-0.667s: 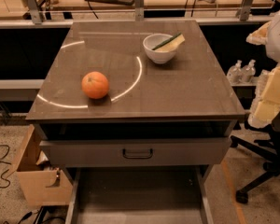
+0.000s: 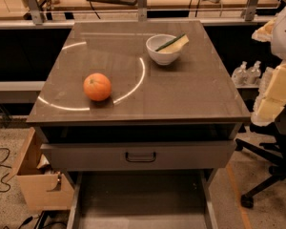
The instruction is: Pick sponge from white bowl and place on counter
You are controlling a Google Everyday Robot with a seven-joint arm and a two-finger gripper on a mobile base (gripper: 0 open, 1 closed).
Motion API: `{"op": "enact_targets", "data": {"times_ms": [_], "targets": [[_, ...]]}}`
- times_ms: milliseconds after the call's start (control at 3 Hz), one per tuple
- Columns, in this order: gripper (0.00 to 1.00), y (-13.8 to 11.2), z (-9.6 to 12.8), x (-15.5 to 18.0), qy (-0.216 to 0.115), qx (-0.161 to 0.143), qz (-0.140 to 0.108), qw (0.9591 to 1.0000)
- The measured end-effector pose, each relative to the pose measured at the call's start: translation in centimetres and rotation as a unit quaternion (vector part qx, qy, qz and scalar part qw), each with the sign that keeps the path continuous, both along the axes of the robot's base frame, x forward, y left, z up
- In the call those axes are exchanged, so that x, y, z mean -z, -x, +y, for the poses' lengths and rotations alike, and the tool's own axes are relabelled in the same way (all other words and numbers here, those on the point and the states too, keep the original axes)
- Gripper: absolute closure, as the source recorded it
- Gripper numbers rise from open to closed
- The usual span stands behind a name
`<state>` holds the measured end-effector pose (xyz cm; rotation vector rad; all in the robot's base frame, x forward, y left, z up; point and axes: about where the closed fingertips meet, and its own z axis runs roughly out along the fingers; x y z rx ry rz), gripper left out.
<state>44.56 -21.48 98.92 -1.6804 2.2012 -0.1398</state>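
brown-grey counter [image 2: 190, 94] fills our view, a thin white arc curving across it. toward its far right stands the white bowl [image 2: 157, 56], with the sponge [image 2: 175, 43] leaning inside, one end over the rim. an orange [image 2: 97, 87] sits front left, well apart. our gripper [image 2: 271, 99] hangs beyond the counter's right edge, away from the bowl; it is spread open.
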Motion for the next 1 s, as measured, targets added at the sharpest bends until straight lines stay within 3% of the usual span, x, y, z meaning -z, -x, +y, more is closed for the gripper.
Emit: {"op": "enact_targets", "data": {"times_ms": [333, 667, 1000], "targets": [[0.0, -4.0, -0.2, -1.0, -0.043, 0.032, -0.033, 0.998], [0.0, -9.8, 0.0, -2.0, -0.124, 0.079, -0.075, 0.9863], [0.0, -15.4, 2.3, -1.3, -0.229, 0.104, -0.104, 0.9622]]}}
